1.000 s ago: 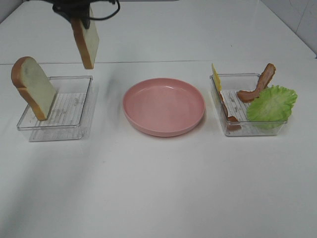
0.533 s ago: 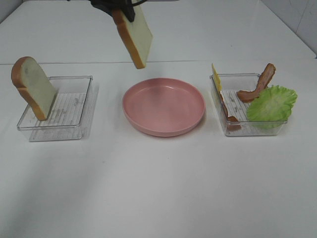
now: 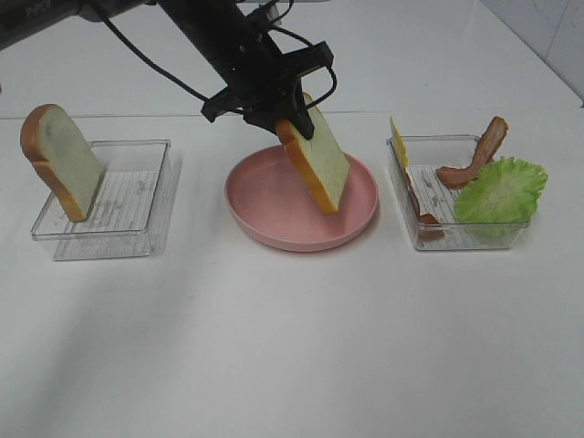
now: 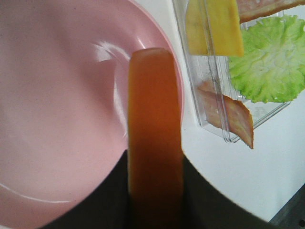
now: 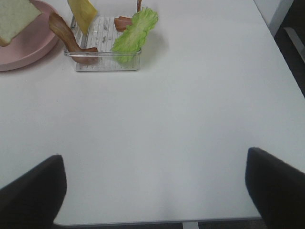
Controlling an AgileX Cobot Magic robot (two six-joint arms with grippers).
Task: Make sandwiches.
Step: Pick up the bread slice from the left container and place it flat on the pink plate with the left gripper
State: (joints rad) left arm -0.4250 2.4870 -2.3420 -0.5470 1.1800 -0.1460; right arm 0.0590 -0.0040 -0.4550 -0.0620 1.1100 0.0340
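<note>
A bread slice (image 3: 318, 166) with tan crust hangs tilted just over the pink plate (image 3: 255, 196), and my left gripper (image 3: 285, 117) is shut on its top end. The left wrist view shows the crust edge (image 4: 155, 119) between dark fingers (image 4: 107, 202), above the plate (image 4: 57, 95). A second bread slice (image 3: 60, 161) leans in the left clear tray (image 3: 128, 214). The right clear tray (image 3: 429, 239) holds yellow cheese (image 3: 399, 141), bacon (image 3: 476, 157) and lettuce (image 3: 502, 190). My right gripper (image 5: 152, 191) is open over bare table, well short of that tray (image 5: 105, 64).
The left arm (image 3: 196, 32) and its cable stretch from the back left across to the plate. White table surrounds both trays. In the right wrist view the table's right edge (image 5: 267, 33) lies close by, with dark floor beyond it.
My left gripper has carried the bread slice from high at the back left rightward and down to just over the plate. The trays, the plate and the other food have not moved.
</note>
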